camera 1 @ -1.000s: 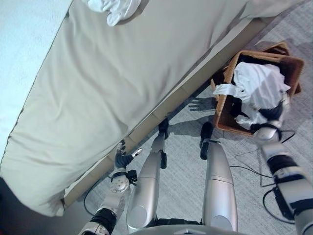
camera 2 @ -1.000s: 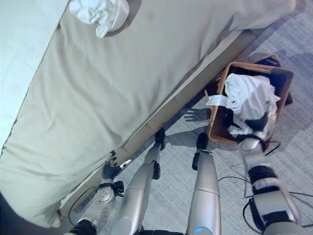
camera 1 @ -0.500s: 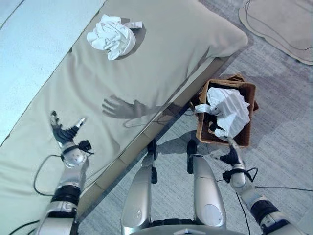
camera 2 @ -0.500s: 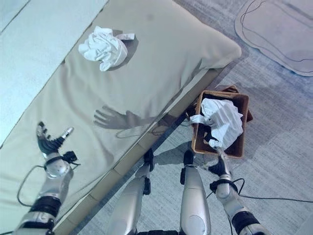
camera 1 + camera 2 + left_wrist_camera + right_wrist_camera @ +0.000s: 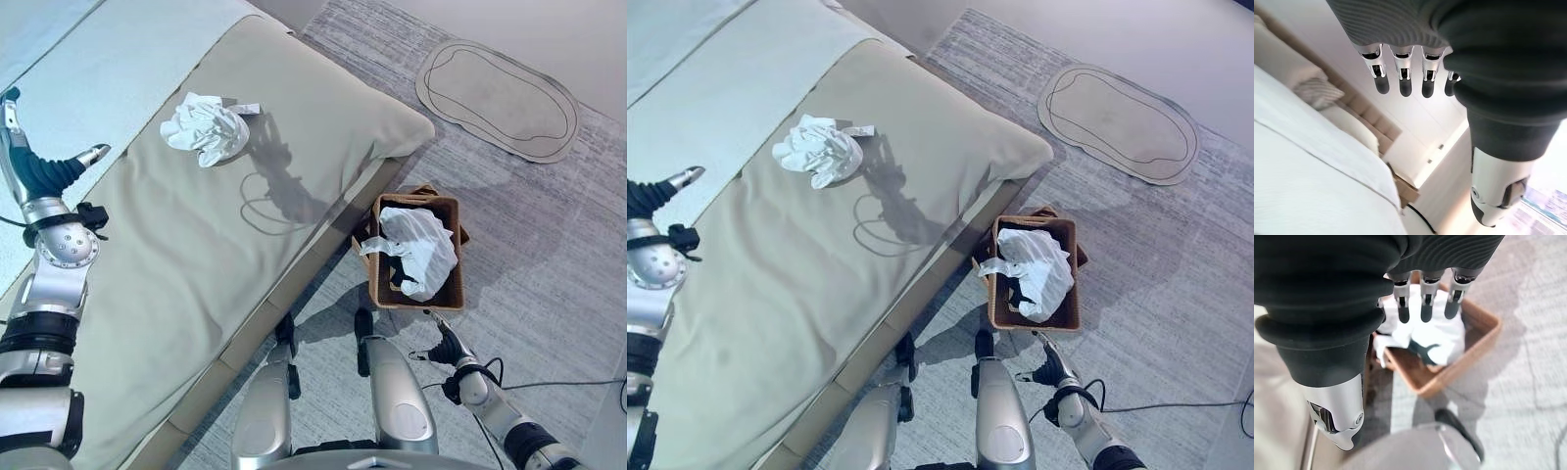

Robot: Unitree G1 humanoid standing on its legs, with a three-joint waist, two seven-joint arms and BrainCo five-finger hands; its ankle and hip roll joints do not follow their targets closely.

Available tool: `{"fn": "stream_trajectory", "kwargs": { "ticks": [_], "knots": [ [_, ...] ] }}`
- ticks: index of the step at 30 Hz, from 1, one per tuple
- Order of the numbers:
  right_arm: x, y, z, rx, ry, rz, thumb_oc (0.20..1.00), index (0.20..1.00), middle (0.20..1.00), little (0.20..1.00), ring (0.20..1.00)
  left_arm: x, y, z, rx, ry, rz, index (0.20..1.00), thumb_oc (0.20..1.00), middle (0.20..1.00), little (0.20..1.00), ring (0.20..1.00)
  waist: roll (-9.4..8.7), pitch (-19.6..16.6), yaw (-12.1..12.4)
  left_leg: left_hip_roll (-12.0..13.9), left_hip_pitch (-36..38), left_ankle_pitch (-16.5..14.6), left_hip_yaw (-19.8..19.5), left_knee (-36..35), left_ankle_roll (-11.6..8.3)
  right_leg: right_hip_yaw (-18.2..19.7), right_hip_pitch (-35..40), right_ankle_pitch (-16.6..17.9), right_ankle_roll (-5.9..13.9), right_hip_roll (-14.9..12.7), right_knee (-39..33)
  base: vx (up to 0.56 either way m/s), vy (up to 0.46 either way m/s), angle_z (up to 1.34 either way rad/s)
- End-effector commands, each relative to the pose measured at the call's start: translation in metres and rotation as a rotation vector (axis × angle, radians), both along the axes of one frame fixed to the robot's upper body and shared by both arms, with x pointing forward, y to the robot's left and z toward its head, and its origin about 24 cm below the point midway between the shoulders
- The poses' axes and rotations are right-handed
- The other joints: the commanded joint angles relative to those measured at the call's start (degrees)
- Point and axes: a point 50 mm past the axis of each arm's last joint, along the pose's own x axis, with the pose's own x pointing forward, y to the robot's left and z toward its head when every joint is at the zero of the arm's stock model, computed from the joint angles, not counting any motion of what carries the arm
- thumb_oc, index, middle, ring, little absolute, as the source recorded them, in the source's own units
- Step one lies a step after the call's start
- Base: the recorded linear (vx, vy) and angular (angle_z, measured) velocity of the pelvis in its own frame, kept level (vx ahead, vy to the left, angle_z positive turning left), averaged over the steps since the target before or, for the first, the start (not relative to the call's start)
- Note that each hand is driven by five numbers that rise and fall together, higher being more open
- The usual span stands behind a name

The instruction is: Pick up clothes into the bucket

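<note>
1. Your remaining target is the crumpled white garment. It lies on the tan bed cover, far and to the left, with nothing touching it.

2. The wicker basket stands on the grey carpet at the right, just beside the bed's edge. It already holds white clothes, heaped above the rim, with one end draped over its left wall.

3. Your left hand is raised over the left side of the bed, well apart from the garment. Its fingers are straight and spread from the thumb, and it holds nothing.

4. Your right hand hangs low on the near side of the basket, fingers relaxed and apart, also empty.

5. Risks, as I judge them:
   - The garment is a loose ball, so a shallow pinch may catch one fold and trail the rest, or drag the bed cover along.
   - The basket is already heaped, so a careless drop could slide off the pile or pull the draped end out onto the carpet.
   - Reaching that far across the bed may press your arm into the bedding.

6. A flat oval mat lies far right, clear of all this.
</note>
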Motion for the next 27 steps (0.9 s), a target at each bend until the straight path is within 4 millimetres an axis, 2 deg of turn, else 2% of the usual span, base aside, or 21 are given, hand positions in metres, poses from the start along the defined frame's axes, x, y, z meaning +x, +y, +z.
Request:
{"fn": "stream_trajectory", "kwargs": {
  "ticks": [1,6,10,14,15,16,17,18,21,27],
  "knots": [
    [-0.001,0.015,0.003,0.036,0.003,0.141,1.000,1.000,1.000,1.000,1.000,0.000,0.007,0.038,0.111,-0.043,0.039,1.000,1.000,1.000,1.000,1.000,-3.54,-1.6,-1.8,-2.2,-0.7,-12.6,3.7,14.2,2.47,1.5,1.4,9.8,3.69,-1.5,-10.5,0.00,0.063,-0.31],
    [-0.006,0.026,0.002,0.069,0.008,0.185,1.000,1.000,1.000,1.000,1.000,0.005,0.002,0.075,0.239,-0.060,0.059,1.000,1.000,1.000,1.000,1.000,-4.97,-0.7,-2.6,-0.9,-4.3,-15.1,6.2,19.4,2.77,4.5,-1.0,11.1,4.40,-0.8,-11.4,-0.01,0.072,-0.30],
    [-0.006,0.031,0.003,0.092,-0.006,0.190,1.000,1.000,1.000,1.000,1.000,0.009,-0.002,0.091,0.284,-0.068,0.068,1.000,1.000,1.000,1.000,1.000,-5.72,0.2,-3.0,-0.8,-6.8,-16.0,6.7,21.5,3.06,5.7,-2.6,11.9,4.79,-0.7,-12.1,-0.03,0.043,-0.15],
    [-0.003,0.038,0.009,0.150,-0.047,0.182,1.000,1.000,1.000,1.000,1.000,0.016,-0.014,0.123,0.362,-0.094,0.076,1.000,1.000,1.000,1.000,1.000,-6.71,1.7,-4.0,-0.6,-12.0,-17.0,7.1,24.6,3.71,7.3,-6.5,13.4,5.23,-0.6,-12.7,-0.04,0.037,-0.09],
    [-0.003,0.038,0.009,0.151,-0.047,0.181,1.000,1.000,1.000,1.000,1.000,0.016,-0.014,0.123,0.362,-0.095,0.076,1.000,1.000,1.000,1.000,1.000,-6.72,1.7,-3.9,-0.6,-12.0,-17.0,7.1,24.6,3.71,7.3,-6.5,13.4,5.23,-0.6,-12.7,0.06,0.068,-0.05],
    [-0.002,0.041,0.011,0.174,-0.065,0.178,1.000,1.000,1.000,1.000,1.000,0.016,-0.017,0.133,0.376,-0.111,0.081,1.000,1.000,1.000,1.000,1.000,-6.32,2.0,-4.0,-0.2,-13.5,-19.4,6.5,26.1,3.76,7.6,-7.3,12.6,5.64,-0.1,-12.9,-0.02,0.012,-0.03],
    [-0.002,0.041,0.012,0.176,-0.068,0.177,1.000,1.000,1.000,1.000,1.000,0.017,-0.017,0.134,0.376,-0.114,0.080,1.000,1.000,1.000,1.000,1.000,-6.97,2.3,-4.2,-0.4,-14.4,-17.7,7.1,26.3,4.00,7.6,-8.1,14.0,5.36,-0.6,-13.0,0.07,0.059,-0.07],
    [-0.001,0.043,0.014,0.187,-0.081,0.177,1.000,1.000,1.000,1.000,1.000,0.017,-0.020,0.140,0.389,-0.122,0.077,1.000,1.000,1.000,1.000,1.000,-6.38,2.3,-4.1,0.1,-14.9,-20.0,6.5,27.2,3.91,7.8,-8.3,12.9,5.75,0.1,-13.0,-0.02,0.008,-0.05],
    [0.003,0.047,0.018,0.216,-0.111,0.170,1.000,1.000,1.000,1.000,1.000,0.016,-0.019,0.156,0.397,-0.134,0.110,1.000,1.000,1.000,1.000,1.000,-7.14,2.9,-4.7,0.7,-19.1,-21.3,6.9,30.1,4.38,8.4,-11.2,14.2,6.01,0.5,-14.3,0.01,0.032,-0.08],
    [0.012,0.051,0.028,0.264,-0.173,0.150,1.000,1.000,1.000,1.000,1.000,0.018,-0.025,0.172,0.398,-0.149,0.101,1.000,1.000,1.000,1.000,1.000,-7.08,3.2,-4.9,1.1,-25.1,-22.7,6.2,33.9,4.87,8.6,-14.7,15.2,6.11,0.9,-15.5,0.00,-0.003,-0.06]
  ]
}}
